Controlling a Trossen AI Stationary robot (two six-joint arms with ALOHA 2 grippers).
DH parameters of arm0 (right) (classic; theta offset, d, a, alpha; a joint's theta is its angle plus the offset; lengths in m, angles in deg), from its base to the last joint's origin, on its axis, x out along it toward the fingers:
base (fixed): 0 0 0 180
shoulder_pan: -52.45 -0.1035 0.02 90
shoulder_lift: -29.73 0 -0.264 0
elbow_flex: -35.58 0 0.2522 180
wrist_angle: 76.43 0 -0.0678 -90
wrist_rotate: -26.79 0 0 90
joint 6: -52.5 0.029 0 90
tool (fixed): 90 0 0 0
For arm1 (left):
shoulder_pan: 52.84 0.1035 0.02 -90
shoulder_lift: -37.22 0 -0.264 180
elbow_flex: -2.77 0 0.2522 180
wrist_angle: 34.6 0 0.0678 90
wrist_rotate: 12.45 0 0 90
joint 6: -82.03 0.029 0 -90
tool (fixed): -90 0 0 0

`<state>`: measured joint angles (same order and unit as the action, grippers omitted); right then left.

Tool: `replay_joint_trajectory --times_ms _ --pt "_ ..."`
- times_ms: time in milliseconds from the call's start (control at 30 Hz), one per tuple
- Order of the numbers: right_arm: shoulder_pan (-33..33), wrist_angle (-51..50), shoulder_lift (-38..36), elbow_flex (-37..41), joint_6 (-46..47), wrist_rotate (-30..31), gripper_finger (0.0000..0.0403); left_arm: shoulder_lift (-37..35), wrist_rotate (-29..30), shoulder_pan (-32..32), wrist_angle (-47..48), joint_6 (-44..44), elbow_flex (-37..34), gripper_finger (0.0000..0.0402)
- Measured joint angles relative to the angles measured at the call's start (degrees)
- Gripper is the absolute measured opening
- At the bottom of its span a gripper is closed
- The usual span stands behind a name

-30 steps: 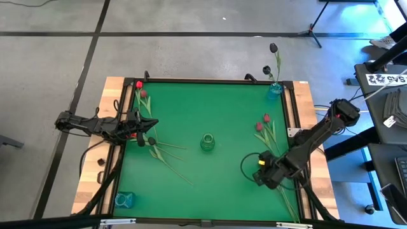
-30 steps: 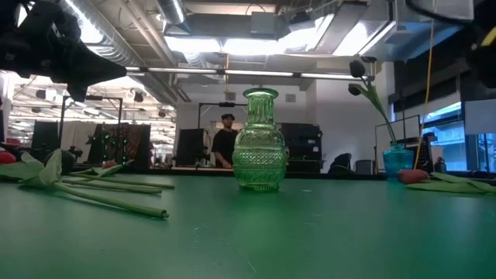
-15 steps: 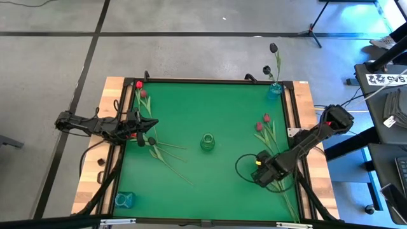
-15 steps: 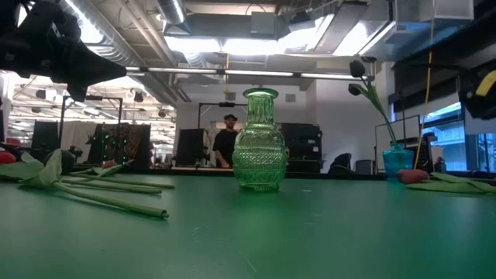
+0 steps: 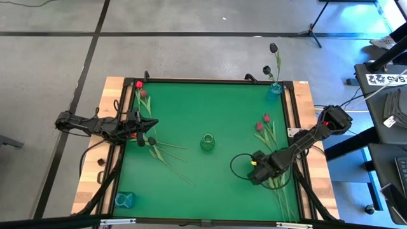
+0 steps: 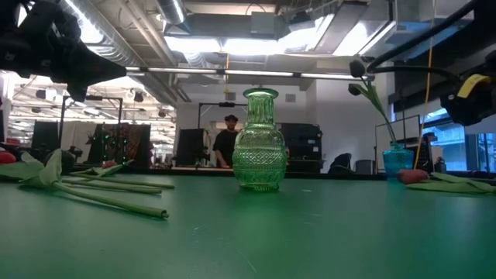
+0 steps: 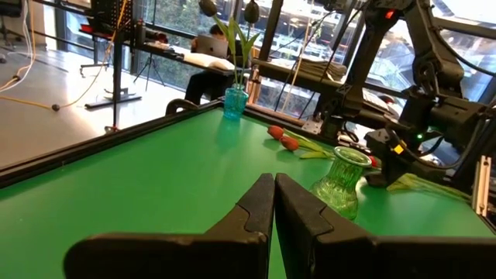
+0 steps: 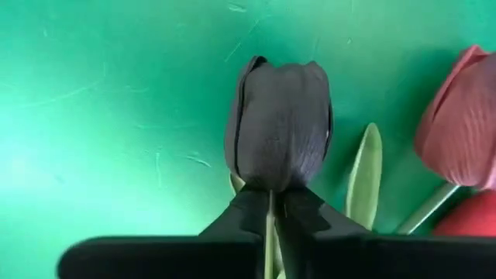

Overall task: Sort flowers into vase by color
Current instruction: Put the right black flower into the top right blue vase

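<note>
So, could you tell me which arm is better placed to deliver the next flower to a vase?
The right. Its gripper is shut on the black artificial tulip, over the green mat. The left gripper is shut and empty near the table's left edge.

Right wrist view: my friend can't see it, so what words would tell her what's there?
The right end effector is shut on the stem of a black artificial tulip, held over the green table mat. Beside it lies a dull pink-red tulip head with a green leaf.
</note>
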<state>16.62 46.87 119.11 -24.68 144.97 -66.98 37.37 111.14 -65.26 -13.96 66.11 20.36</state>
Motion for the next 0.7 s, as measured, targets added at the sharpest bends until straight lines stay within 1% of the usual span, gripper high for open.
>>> replay_joint_trajectory --times_ms 33,133,200,300,433,500,533,567,633,700 --pt "0.0 -0.1 0.0 -0.2 0.0 0.0 0.0012 0.0 0.0 0.0 0.0 0.0 0.0 0.0011" --pt "0.0 -0.1 -0.1 -2.7 -1.2 0.6 0.0032 0.0 0.0 0.0 0.0 0.0 0.0 0.0011" --pt "0.0 -0.6 -0.5 -5.5 -3.2 2.9 0.004 0.0 0.0 0.0 0.0 0.0 0.0 0.0011" --pt "0.8 -1.8 -1.7 -10.8 -8.9 9.9 0.0037 0.0 0.0 0.0 0.0 0.0 0.0 0.0011" --pt "3.1 -4.9 -3.6 -18.8 -19.7 23.0 0.0014 0.0 0.0 0.0 0.0 0.0 0.0 0.0011" --pt "4.8 -6.2 -4.5 -22.2 -25.9 27.4 0.0004 0.0 0.0 0.0 0.0 0.0 0.0 0.0011" --pt "5.7 -6.5 -4.8 -23.4 -28.8 27.6 0.0004 0.0 0.0 0.0 0.0 0.0 0.0 0.0011" --pt "6.5 -6.7 -5.1 -24.2 -31.8 26.2 0.0006 0.0 0.0 0.0 0.0 0.0 0.0 0.0011" --pt "7.6 -7.0 -5.1 -24.7 -36.1 21.7 0.0012 0.0 0.0 0.0 0.0 0.0 0.0 0.0011" --pt "7.4 -7.7 -4.6 -24.2 -37.5 18.6 0.002 0.0 0.0 0.0 0.0 0.0 0.0 0.0011"
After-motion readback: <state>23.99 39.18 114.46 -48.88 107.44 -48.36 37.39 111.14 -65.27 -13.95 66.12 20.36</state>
